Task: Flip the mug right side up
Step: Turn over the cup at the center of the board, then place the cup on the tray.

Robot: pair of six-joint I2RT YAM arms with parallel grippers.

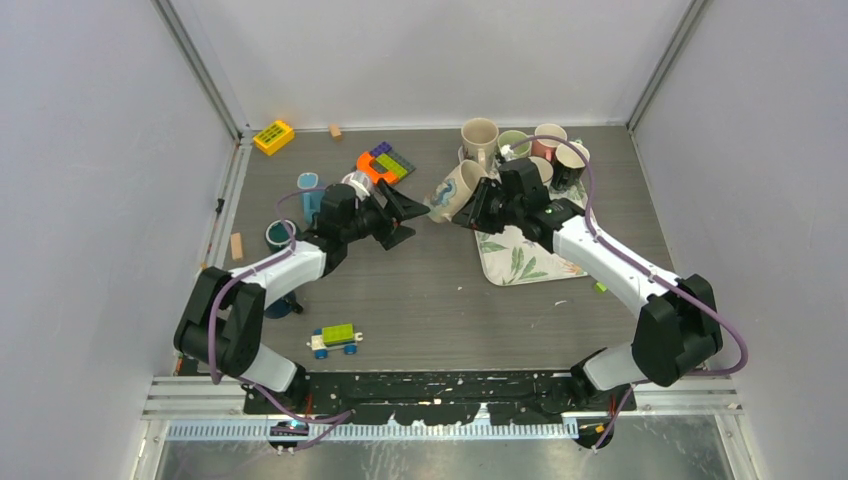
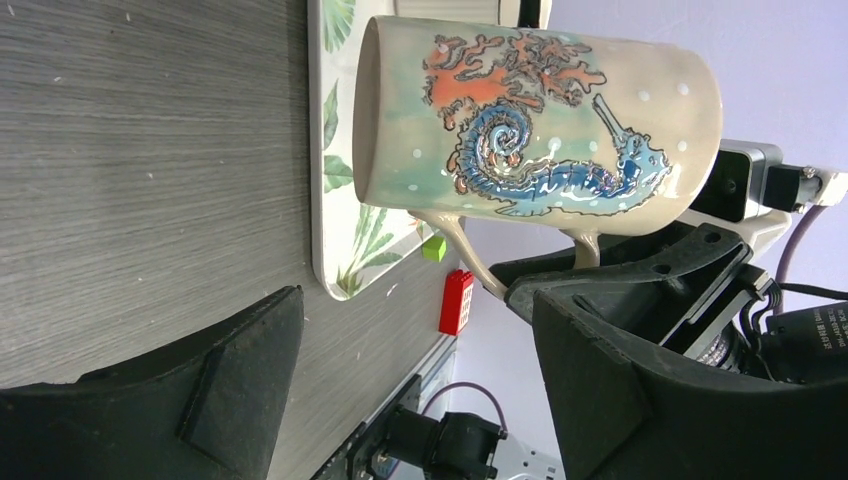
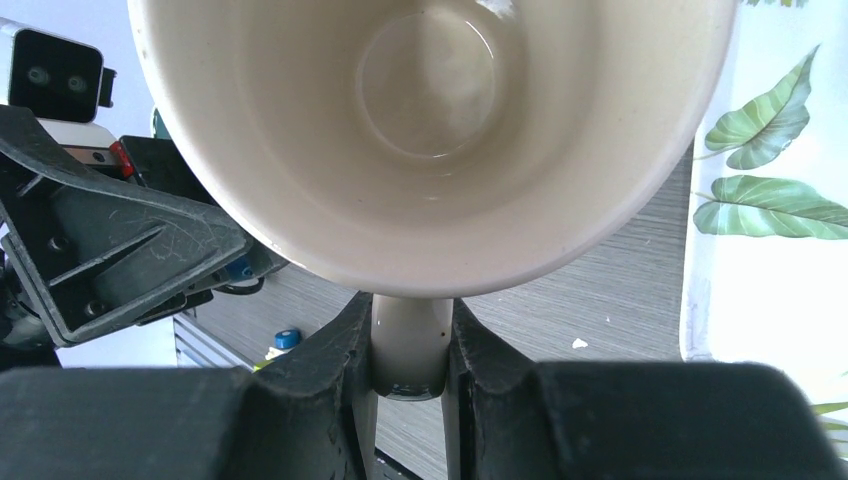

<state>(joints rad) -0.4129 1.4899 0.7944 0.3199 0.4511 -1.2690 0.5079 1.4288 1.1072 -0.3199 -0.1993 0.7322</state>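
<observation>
The mug is beige with a blue seahorse and orange coral. It hangs tilted in the air over the table's middle, left of the leaf-print tray. My right gripper is shut on its handle. The right wrist view looks straight into the mug's empty mouth. My left gripper is open and empty just left of the mug, not touching it. In the left wrist view the mug fills the top, beyond the spread fingers.
Several other mugs stand at the back right by the tray. Toy bricks and a yellow block lie at the back left. A blue cup stands behind the left arm. A toy car lies near the front.
</observation>
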